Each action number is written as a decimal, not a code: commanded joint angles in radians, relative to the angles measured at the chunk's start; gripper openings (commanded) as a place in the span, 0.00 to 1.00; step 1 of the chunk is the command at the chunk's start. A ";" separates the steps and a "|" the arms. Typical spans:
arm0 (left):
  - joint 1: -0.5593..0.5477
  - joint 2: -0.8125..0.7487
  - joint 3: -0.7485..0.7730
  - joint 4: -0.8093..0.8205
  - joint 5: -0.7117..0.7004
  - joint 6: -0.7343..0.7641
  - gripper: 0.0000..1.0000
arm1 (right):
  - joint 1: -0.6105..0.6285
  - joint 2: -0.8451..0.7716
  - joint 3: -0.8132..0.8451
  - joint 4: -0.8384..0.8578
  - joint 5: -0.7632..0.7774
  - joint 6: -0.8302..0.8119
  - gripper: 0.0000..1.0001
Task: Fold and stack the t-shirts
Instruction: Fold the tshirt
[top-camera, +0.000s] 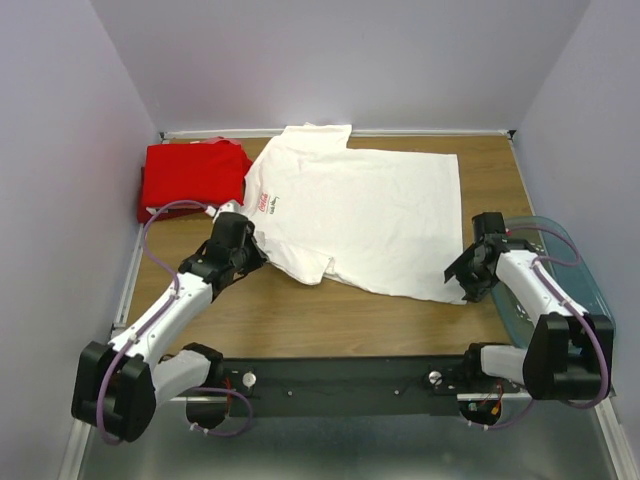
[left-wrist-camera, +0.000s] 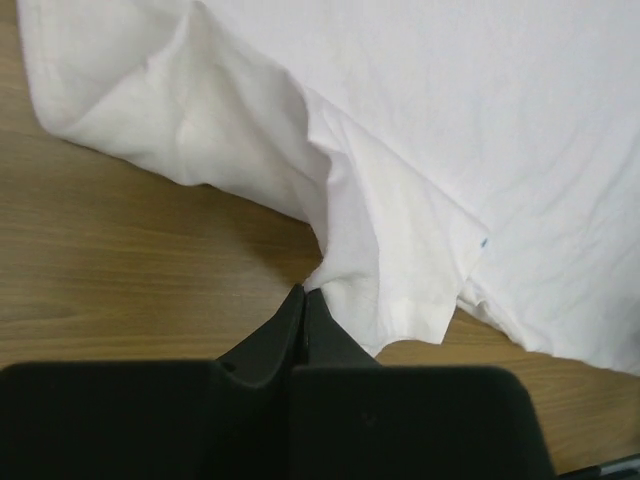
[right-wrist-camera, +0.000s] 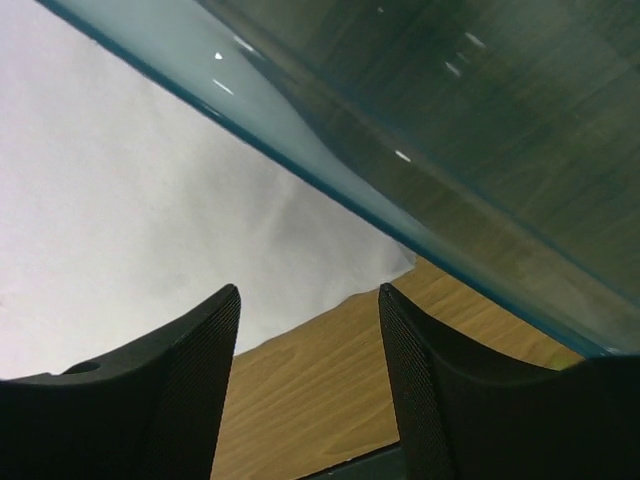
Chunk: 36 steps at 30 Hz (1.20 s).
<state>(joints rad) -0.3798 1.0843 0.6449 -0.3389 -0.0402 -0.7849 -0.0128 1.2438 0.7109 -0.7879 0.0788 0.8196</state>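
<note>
One wooden table (top-camera: 300, 320) carries two t-shirts and one tub. The white t-shirt (top-camera: 370, 210), the larger spread, lies flat across the centre, with its collar to the left, its hem to the right and one small red chest logo (top-camera: 265, 200). The red t-shirt (top-camera: 190, 175) lies folded in the far left corner, just beside the white one's shoulder. One translucent blue-tinted tub (top-camera: 570, 260) sits at the right edge. Two arms reach in. The left gripper (left-wrist-camera: 304, 295) is clenched on the edge of the white shirt's near sleeve. The right gripper (right-wrist-camera: 308, 292) is spread, grasping nothing, above the hem corner beside the tub.
</note>
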 joint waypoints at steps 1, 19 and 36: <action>0.032 -0.041 0.015 -0.052 0.028 0.026 0.00 | -0.016 -0.033 -0.010 -0.062 0.079 0.049 0.65; 0.033 -0.213 -0.065 -0.135 0.118 -0.031 0.00 | -0.015 -0.011 -0.070 -0.062 0.191 0.144 0.59; 0.033 -0.371 -0.014 -0.296 0.154 -0.068 0.00 | -0.015 0.060 -0.083 0.053 0.187 0.154 0.40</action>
<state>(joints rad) -0.3508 0.7464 0.5983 -0.5682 0.0788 -0.8379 -0.0212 1.2793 0.6395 -0.7879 0.2245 0.9516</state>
